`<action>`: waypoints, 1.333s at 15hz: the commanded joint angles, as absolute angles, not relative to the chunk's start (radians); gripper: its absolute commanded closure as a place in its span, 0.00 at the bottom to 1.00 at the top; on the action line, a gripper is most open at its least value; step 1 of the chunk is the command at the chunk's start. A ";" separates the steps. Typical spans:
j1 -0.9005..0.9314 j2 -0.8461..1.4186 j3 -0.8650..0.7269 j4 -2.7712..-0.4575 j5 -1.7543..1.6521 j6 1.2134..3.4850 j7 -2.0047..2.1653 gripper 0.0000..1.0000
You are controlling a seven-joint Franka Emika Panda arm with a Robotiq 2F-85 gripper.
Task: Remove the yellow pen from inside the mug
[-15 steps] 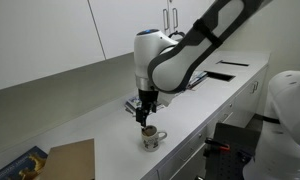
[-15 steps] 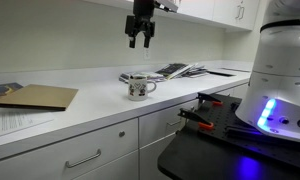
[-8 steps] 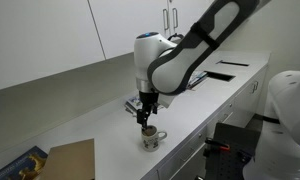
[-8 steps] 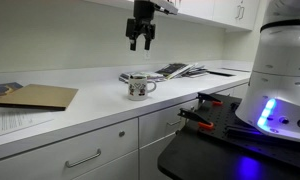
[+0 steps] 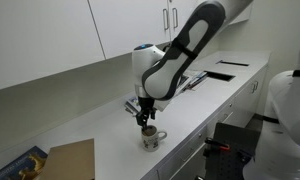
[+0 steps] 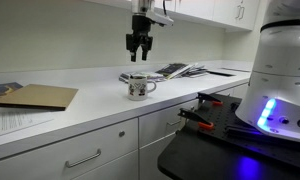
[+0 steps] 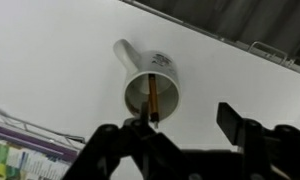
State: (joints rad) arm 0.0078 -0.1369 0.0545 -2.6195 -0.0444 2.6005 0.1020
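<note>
The mug (image 5: 152,139) is a small whitish mug with a dark pattern, standing upright on the white counter in both exterior views (image 6: 138,88). In the wrist view the mug (image 7: 140,78) shows from above with its handle pointing up-left. The yellow pen (image 7: 152,100) leans inside it. My gripper (image 5: 145,121) hangs open directly above the mug, a short way over its rim (image 6: 139,53). In the wrist view my gripper (image 7: 185,125) is open and empty, with the left finger close to the pen's end.
A brown cardboard sheet (image 5: 70,160) lies on the counter (image 5: 100,120) to one side. Papers or magazines (image 6: 175,70) lie behind the mug. White wall cabinets (image 5: 130,25) hang above. My white robot base (image 6: 280,80) stands in front of the counter.
My gripper has come down toward the mug, staying open. The mug and pen have not moved.
</note>
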 commanded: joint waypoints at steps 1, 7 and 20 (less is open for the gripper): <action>-0.007 -0.017 0.044 -2.553 -0.107 2.647 0.114 0.24; 0.003 0.146 0.001 -2.464 -0.157 2.671 0.118 0.49; 0.012 0.267 -0.015 -2.415 -0.154 2.775 0.071 0.90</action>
